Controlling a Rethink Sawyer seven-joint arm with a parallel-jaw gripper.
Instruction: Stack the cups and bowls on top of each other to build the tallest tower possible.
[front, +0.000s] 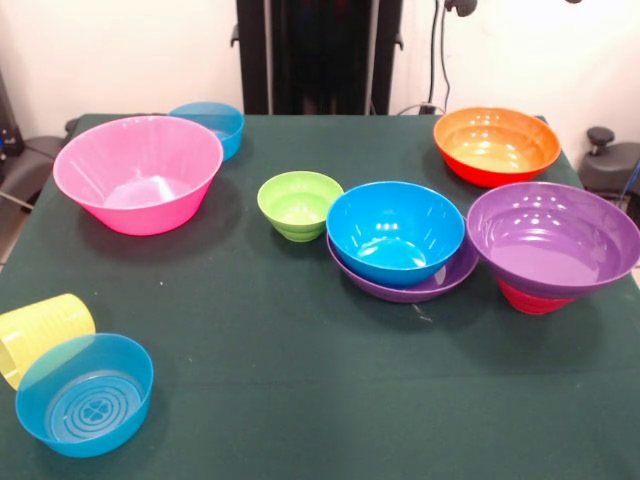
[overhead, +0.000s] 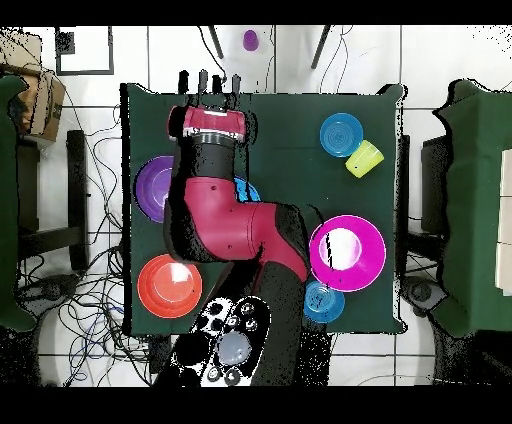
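In the front view, a large pink bowl (front: 138, 172) stands at the left with a translucent blue bowl (front: 210, 122) behind it. A green bowl (front: 298, 203) sits mid-table. A blue bowl (front: 395, 230) rests in a wide purple bowl (front: 400, 288). Another purple bowl (front: 553, 238) sits on an upright red bowl (front: 530, 298). An orange bowl (front: 496, 143) is at the back right. A ribbed yellow cup (front: 42, 332) lies on its side against a second translucent blue bowl (front: 85, 393). The gripper (overhead: 210, 85) shows only in the overhead view, over the table's edge farthest from the base. The yellow-orange cups are out of view.
The red arm (overhead: 225, 215) covers the table's middle in the overhead view and hides the green bowl. A small purple thing (overhead: 250, 40) lies on the floor beyond the table. Other tables stand at both sides of the table.
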